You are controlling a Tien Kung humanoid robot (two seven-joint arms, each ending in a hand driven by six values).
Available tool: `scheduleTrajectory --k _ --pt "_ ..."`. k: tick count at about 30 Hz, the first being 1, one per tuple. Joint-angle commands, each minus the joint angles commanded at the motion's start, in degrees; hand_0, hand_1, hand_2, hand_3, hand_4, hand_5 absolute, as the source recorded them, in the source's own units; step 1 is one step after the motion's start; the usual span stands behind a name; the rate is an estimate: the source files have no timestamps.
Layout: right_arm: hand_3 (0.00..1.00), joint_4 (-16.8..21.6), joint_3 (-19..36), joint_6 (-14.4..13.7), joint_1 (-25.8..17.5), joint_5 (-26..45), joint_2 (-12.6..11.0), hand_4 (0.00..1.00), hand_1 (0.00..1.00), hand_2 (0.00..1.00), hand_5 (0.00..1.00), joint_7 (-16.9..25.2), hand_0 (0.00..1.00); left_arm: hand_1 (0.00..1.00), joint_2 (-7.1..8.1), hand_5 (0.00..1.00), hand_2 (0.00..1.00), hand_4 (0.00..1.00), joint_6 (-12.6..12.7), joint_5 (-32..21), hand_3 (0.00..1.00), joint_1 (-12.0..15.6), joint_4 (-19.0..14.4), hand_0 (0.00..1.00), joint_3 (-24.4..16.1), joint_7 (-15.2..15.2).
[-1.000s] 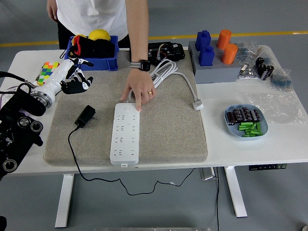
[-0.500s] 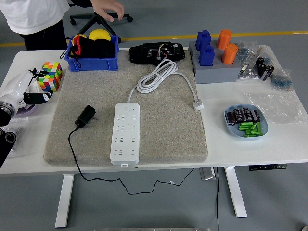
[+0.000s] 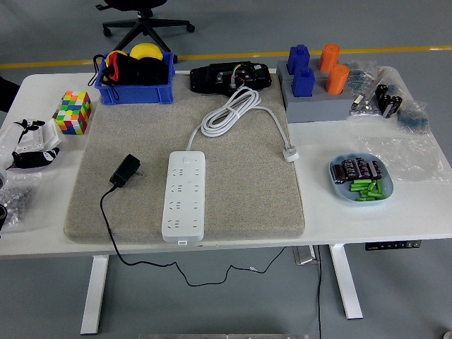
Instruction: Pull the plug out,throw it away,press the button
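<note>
A white power strip (image 3: 183, 195) lies lengthwise on the grey mat (image 3: 247, 191), and none of its sockets holds a plug. Its white cord (image 3: 229, 111) is coiled behind it and ends in a white plug (image 3: 290, 152) lying on the mat. A black plug adapter (image 3: 126, 170) lies on the mat just left of the strip, its thin black cable trailing over the table's front edge. My left hand (image 3: 32, 145) sits at the far left edge, well away from the strip, fingers relaxed and holding nothing. The right arm is out of sight.
Along the back stand a blue bin (image 3: 135, 92) with a yellow ball, a black device (image 3: 229, 76) and a grey block (image 3: 314, 106) with blue and orange pegs. A colour cube (image 3: 73, 111) sits left. A blue dish (image 3: 360, 179) of batteries sits right.
The person who pressed on the strip's top end has left the table. My left arm has drawn back from the mat's left corner to the picture's left edge.
</note>
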Motion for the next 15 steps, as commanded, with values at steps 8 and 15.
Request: scheduleTrajectory --k 8,15 --pt "0.629 -0.2 0.6 -0.1 -0.3 -0.3 0.4 0.742 0.679 0.660 0.598 0.0 0.728 0.929 -1.15 0.150 0.881 0.716 0.3 0.6 0.857 0.9 -1.1 0.899 -3.9 -0.3" --pt "0.628 -0.2 1.1 0.0 -0.4 -0.4 0.9 0.742 0.678 0.660 0.598 -0.1 0.728 0.908 -2.04 0.152 0.833 0.711 -0.6 1.8 0.855 1.9 -1.7 0.896 -5.9 0.9"
